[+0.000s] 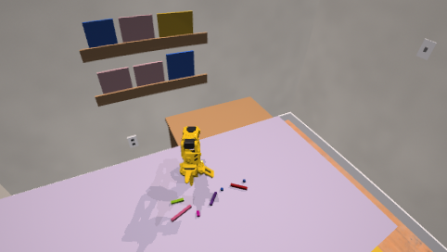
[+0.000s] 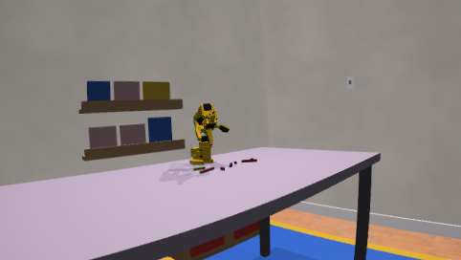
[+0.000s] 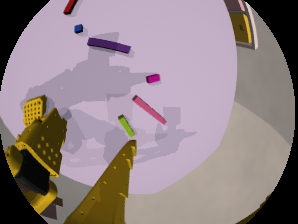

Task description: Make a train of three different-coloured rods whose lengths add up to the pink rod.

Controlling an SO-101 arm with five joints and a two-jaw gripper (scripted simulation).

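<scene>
Open, empty tool above the bench; train unstarted, likely next gripping purple rod to join magenta rod and blue rod

Matt, smooth tabletop; shelves (brown) look wooden.

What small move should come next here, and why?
Probably swing the open gripper over the purple rod: magenta, purple and one blue would match pink's length, and magenta lies apart from purple.
</scene>
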